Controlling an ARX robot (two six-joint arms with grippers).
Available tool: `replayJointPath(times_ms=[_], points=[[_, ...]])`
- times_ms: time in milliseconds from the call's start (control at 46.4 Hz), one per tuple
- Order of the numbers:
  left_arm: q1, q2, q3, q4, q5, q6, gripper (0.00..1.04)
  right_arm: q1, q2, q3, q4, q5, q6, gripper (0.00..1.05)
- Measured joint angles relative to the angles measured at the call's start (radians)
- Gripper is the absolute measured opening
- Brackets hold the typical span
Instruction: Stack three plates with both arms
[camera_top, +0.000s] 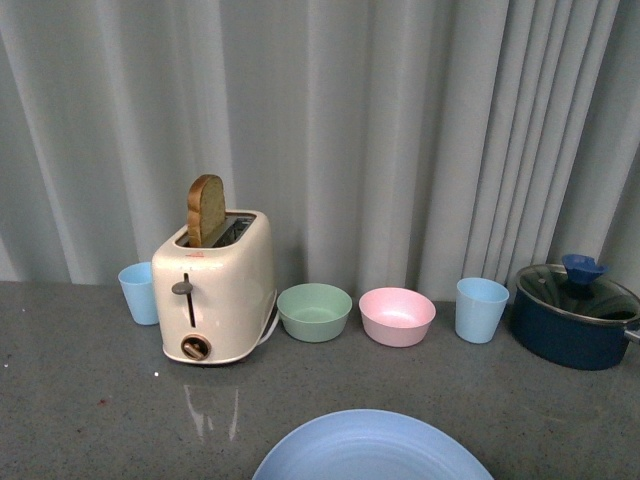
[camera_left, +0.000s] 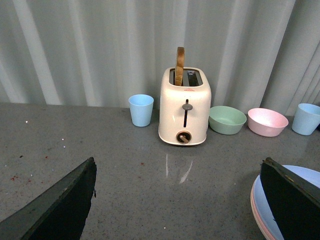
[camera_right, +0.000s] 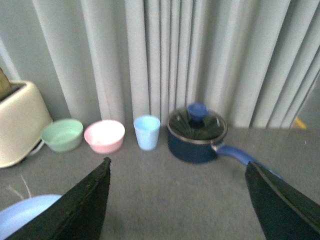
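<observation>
A light blue plate (camera_top: 370, 450) lies at the near edge of the grey counter, cut off by the bottom of the front view. In the left wrist view the same blue plate (camera_left: 261, 200) rests on top of a pink plate whose rim (camera_left: 253, 210) peeks out beneath it. My left gripper (camera_left: 177, 162) is open over bare counter, and one finger (camera_left: 292, 200) overlaps the stack. My right gripper (camera_right: 177, 164) is open too, with nothing between its fingers. The blue plate (camera_right: 25, 215) sits beside one of its fingers (camera_right: 82, 205). Neither arm shows in the front view.
Along the curtain stand a cream toaster (camera_top: 215, 290) holding a bread slice (camera_top: 206, 210), two light blue cups (camera_top: 139, 292) (camera_top: 481, 309), a green bowl (camera_top: 315, 311), a pink bowl (camera_top: 397, 315) and a navy lidded pot (camera_top: 577, 315) with a blue handle (camera_right: 240, 154).
</observation>
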Motion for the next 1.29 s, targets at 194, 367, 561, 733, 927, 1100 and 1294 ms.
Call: replayJointPath(times_ms=[194,367,561,733,927,1100,1294], points=[[0.000,0.000,0.000,0.000,0.000,0.000,0.98,0.116,-0.167,-0.096,-0.027,0.098,0.000,0.47],[0.000,0.000,0.000,0.000,0.000,0.000,0.98,0.119,-0.233,-0.174,-0.027,0.106,0.000,0.09],[0.000,0.000,0.000,0.000,0.000,0.000,0.98,0.119,-0.298,-0.219,-0.037,0.107,0.002,0.03],[0.000,0.000,0.000,0.000,0.000,0.000,0.98,0.119,-0.336,-0.244,-0.053,0.107,0.002,0.03],[0.000,0.000,0.000,0.000,0.000,0.000,0.98,0.119,-0.391,-0.268,-0.081,0.107,0.001,0.03],[0.000,0.000,0.000,0.000,0.000,0.000,0.98,0.120,-0.484,-0.289,-0.173,0.107,0.002,0.03],[0.000,0.000,0.000,0.000,0.000,0.000,0.98,0.119,-0.600,-0.309,-0.247,0.107,0.001,0.03]])
